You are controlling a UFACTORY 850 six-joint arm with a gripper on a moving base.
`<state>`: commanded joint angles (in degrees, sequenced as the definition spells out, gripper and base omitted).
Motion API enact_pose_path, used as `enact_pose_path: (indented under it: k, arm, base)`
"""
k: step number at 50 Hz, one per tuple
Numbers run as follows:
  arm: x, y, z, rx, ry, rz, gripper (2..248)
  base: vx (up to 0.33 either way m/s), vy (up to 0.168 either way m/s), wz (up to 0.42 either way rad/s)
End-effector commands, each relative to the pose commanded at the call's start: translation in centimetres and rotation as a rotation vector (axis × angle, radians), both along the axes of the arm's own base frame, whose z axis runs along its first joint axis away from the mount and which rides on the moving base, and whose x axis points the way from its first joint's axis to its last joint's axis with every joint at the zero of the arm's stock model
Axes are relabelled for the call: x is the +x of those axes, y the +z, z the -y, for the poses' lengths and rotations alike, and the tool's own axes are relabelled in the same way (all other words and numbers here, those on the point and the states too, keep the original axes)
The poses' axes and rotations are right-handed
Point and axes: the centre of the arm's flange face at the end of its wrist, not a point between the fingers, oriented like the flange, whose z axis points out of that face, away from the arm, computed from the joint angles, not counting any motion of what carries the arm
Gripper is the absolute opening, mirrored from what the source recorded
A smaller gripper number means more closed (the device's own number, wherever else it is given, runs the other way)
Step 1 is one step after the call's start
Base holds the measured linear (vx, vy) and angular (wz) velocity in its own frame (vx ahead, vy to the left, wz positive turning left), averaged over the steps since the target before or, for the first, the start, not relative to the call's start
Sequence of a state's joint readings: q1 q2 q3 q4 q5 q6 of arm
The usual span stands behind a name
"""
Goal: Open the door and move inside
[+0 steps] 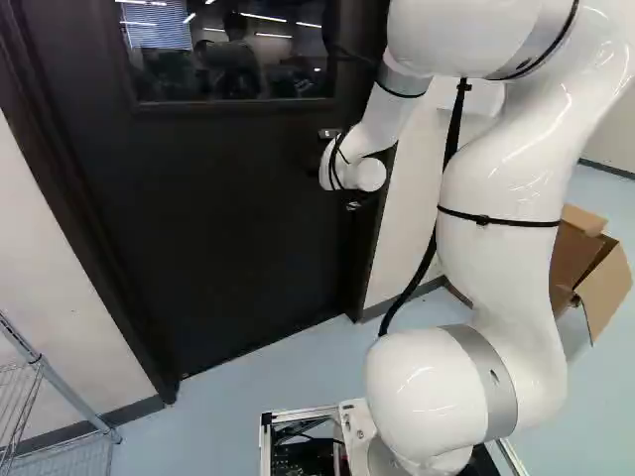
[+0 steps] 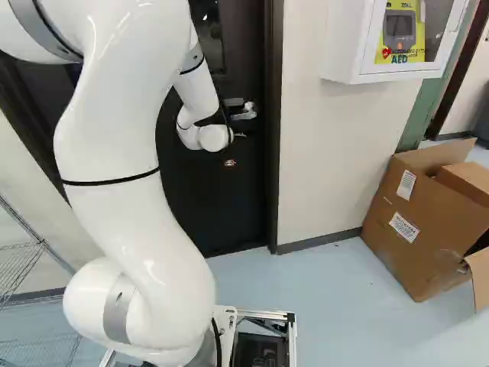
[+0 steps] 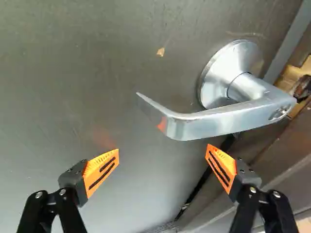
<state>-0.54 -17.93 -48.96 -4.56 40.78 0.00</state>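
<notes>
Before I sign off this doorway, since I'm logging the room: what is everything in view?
Door: one, black, ahead
Window: one, dark, in the door
Lever handle: one, silver, on the door, ahead of the hand
Door frame: one, dark, around the door
Walls: off-white, either side of the door
Cabinet: one, white, on the wall, right in the right base view
Open box: one, brown, below the cabinet
Wire rack: one, grey, left in the left base view
Floor: pale blue
Arm: one, white
Hand: one, black, orange pads, open
</notes>
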Motion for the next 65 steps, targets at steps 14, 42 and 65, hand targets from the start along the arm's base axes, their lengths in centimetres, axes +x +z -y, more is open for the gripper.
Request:
enact_pose_path:
  k: [14, 42, 65]
  arm:
    - [2.6, -0.2, -0.4, 0.0, 0.008, 0.012, 247]
    - [7.5, -0.8, -2.2, 0.0, 0.036, 0.041, 247]
    - [11.0, -1.4, -4.4, -0.002, 0.073, 0.066, 247]
  base:
    - [0.0, 0.0, 0.0]
    - [0.0, 0.0, 0.0]
    - [0.0, 0.0, 0.0]
